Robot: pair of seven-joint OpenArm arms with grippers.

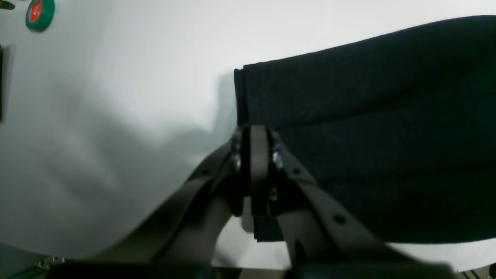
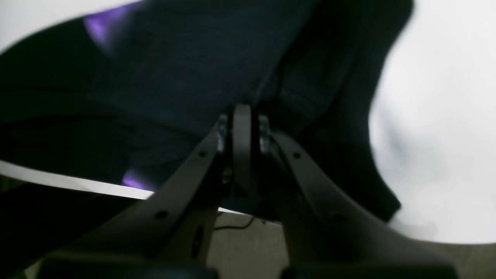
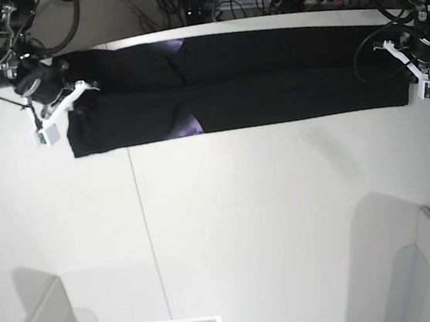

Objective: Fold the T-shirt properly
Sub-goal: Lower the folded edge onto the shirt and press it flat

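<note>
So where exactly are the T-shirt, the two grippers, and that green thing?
T-shirt (image 3: pixel 268 77), base view, middle of the black band.
left gripper (image 1: pixel 254 133), left wrist view, closed fingertips at the cloth edge.
right gripper (image 2: pixel 242 112), right wrist view, closed fingertips.
green round object (image 1: pixel 40 14), left wrist view, its face.

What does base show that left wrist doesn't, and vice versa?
Base only: the whole T-shirt stretched as a long band across the table's far side, purple print near mid-band, the right gripper at the other end, and cables behind the table.
Left wrist only: the green and red roll on the table, and the left gripper up close, shut at the cloth's edge.
Both: black cloth, white table, left gripper.
</note>
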